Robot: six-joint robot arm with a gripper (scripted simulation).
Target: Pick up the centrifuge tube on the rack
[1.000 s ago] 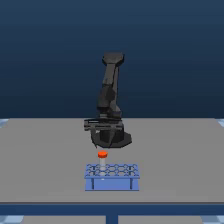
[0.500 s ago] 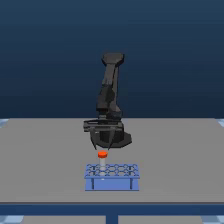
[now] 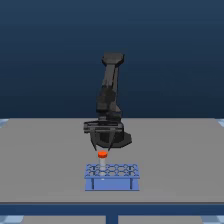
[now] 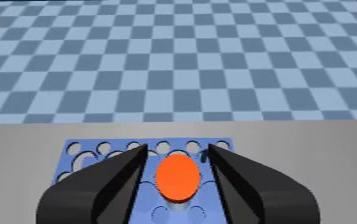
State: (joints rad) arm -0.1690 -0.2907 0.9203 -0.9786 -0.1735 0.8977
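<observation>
The centrifuge tube (image 3: 102,156) stood upright in the rack (image 3: 111,183) toward the exterior view's left, its orange cap lying between the parted fingers (image 4: 112,175) of the gripper (image 4: 178,155), which flanked it apparently without quite touching, on the grey table (image 3: 45,160).

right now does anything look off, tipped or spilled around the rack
Nothing stands out. The centrifuge tube stands upright in the rack, which sits flat on the table; the gripper is open around its cap.
</observation>
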